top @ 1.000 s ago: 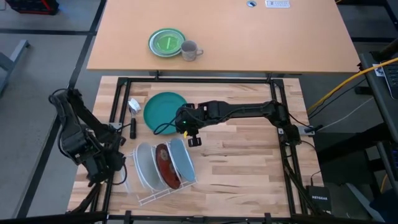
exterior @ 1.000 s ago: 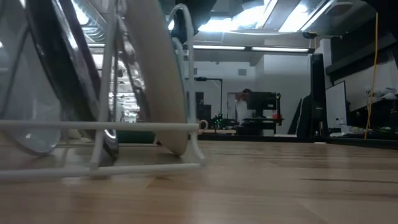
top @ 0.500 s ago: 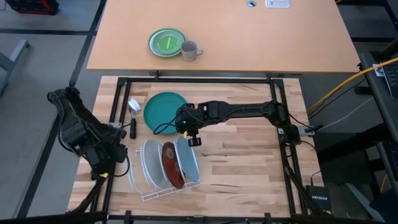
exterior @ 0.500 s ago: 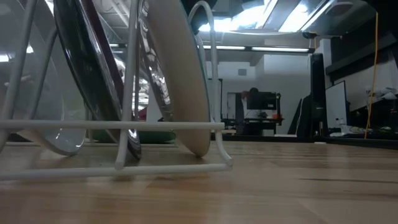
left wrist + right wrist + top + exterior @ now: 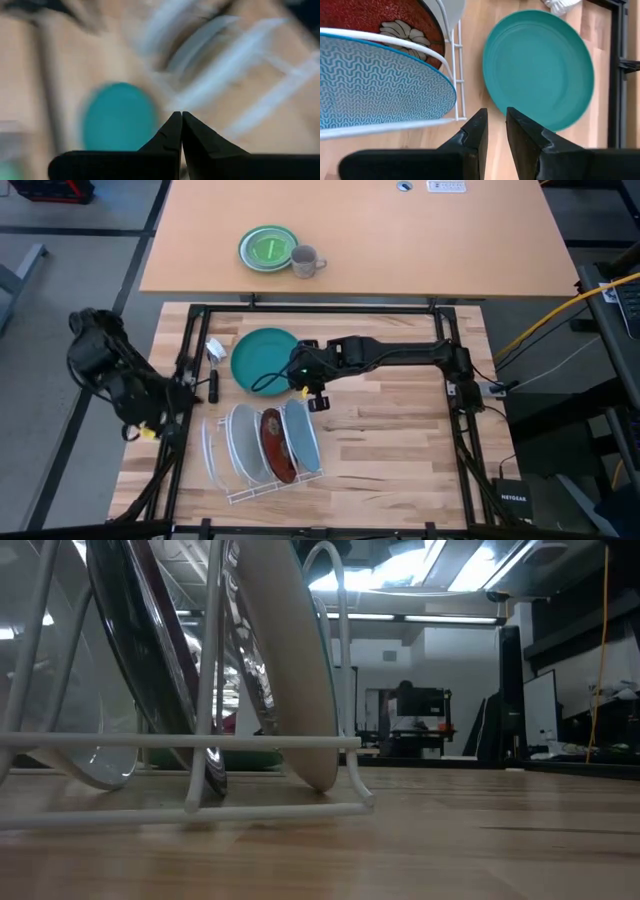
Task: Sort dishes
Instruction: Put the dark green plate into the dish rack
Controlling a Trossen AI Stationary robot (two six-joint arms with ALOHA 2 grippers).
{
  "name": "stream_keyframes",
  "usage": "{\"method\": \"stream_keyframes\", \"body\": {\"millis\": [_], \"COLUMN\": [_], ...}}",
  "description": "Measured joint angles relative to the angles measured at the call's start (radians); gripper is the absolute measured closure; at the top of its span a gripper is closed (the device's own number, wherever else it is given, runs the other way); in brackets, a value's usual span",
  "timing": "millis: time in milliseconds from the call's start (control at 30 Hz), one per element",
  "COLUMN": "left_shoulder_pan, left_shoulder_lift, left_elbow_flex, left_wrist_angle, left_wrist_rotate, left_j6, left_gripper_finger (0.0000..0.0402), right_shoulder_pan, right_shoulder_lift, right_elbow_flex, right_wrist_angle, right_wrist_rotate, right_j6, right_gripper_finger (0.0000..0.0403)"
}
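right gripper: right gripper (image 5: pixel 314 397) hovers over bare wood between the teal plate and the rack; fingers (image 5: pixel 473 131) a narrow gap apart, nothing between them.
left gripper: left gripper (image 5: pixel 181 131) raised over the table's left frame rail, just left of the rack; fingertips pressed together, holding nothing.
teal plate: round dark teal plate (image 5: pixel 266 361), smooth matte, lies flat on the wood just beside the right gripper, on its far-left side.
rack: white wire dish rack (image 5: pixel 243 492) just on the near side of the right gripper; thin rods, curved end hoops.
racked dishes: three stand on edge in the rack, side by side: plain white round plate (image 5: pixel 244 446), dark red plate with pale flower marks (image 5: pixel 271 446), light blue plate (image 5: pixel 301 438) nearest the gripper.
right wrist view only: blue plate (image 5: pixel 380 85) shows a fine zigzag pattern with a darker blue rim; red plate (image 5: pixel 385 20) is speckled with a pale flower.
low view only: plate edges seen from table height; glossy rims, pale cream back on the plate nearest the rack's end hoop (image 5: pixel 330 640).
left wrist view: heavily blurred; only the teal disc and pale rack bars can be told.
high view only: both arms' positions; small bright green plate (image 5: pixel 268 249) and grey mug (image 5: pixel 305 260) on the tan table beyond, close together.
table: light wooden slat table (image 5: pixel 400 440); broad bare stretch to the gripper's right.
room: black frame rail (image 5: pixel 320 308) runs along the far edge past the teal plate.
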Motion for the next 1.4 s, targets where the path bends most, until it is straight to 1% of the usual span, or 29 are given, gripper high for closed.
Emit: {"method": "stream_keyframes", "body": {"millis": [100, 167, 267, 333, 433, 567, 667, 767, 833, 900, 1033, 1100, 1167, 1200, 1400], "left_shoulder_pan": [0.047, 0.085, 0.150, 0.194, 0.264, 0.360, 0.438, 0.525, 0.577, 0.621, 0.703, 0.748, 0.796, 0.817, 0.934], "left_shoulder_lift": [-0.030, -0.039, -0.042, -0.041, -0.042, -0.041, -0.041, -0.041, -0.041, -0.041, -0.040, -0.040, -0.040, -0.040, -0.040], "left_elbow_flex": [0.000, 0.000, -0.004, -0.008, -0.028, -0.068, -0.109, -0.173, -0.225, -0.285, -0.390, -0.434, -0.475, -0.494, -0.609], "left_wrist_angle": [0.000, 0.000, 0.000, 0.000, 0.000, 0.000, 0.001, 0.004, 0.025, 0.065, 0.190, 0.256, 0.284, 0.294, 0.347], "left_wrist_rotate": [-0.191, -0.243, -0.247, -0.246, -0.247, -0.243, -0.198, -0.077, 0.017, 0.075, 0.106, 0.160, 0.227, 0.246, 0.254], "left_j6": [0.114, 0.152, 0.160, 0.151, 0.142, 0.198, 0.240, 0.307, 0.378, 0.471, 0.623, 0.669, 0.712, 0.727, 0.850], "left_gripper_finger": [0.0399, 0.0398, 0.0393, 0.0382, 0.0352, 0.0301, 0.0274, 0.0262, 0.0261, 0.0264, 0.0268, 0.0268, 0.0268, 0.0268, 0.0268], "right_shoulder_pan": [0.000, 0.000, 0.000, 0.000, 0.000, 0.000, 0.000, 0.000, 0.000, 0.000, 0.000, 0.000, 0.000, 0.000, 0.000], "right_shoulder_lift": [-0.018, -0.029, -0.039, -0.041, -0.045, -0.046, -0.046, -0.046, -0.046, -0.046, -0.046, -0.046, -0.045, -0.045, -0.045], "right_elbow_flex": [0.000, 0.000, 0.000, 0.000, 0.000, 0.000, 0.000, 0.000, 0.000, 0.000, 0.000, 0.000, 0.000, 0.000, 0.000], "right_wrist_angle": [-0.008, -0.014, -0.027, -0.027, -0.030, -0.039, -0.050, -0.064, -0.072, -0.074, -0.075, -0.074, -0.075, -0.075, -0.080], "right_wrist_rotate": [0.011, 0.017, 0.019, 0.019, 0.019, 0.019, 0.014, 0.009, 0.009, 0.009, 0.009, 0.009, 0.009, 0.009, 0.009], "right_j6": [-0.001, 0.000, -0.001, 0.000, 0.000, 0.000, 0.000, 0.000, 0.000, 0.000, 0.001, 0.001, 0.001, 0.002, 0.002], "right_gripper_finger": [0.0329, 0.0329, 0.0329, 0.0329, 0.0329, 0.0329, 0.0329, 0.0329, 0.0329, 0.0329, 0.0329, 0.0329, 0.0329, 0.0329, 0.0329]}}
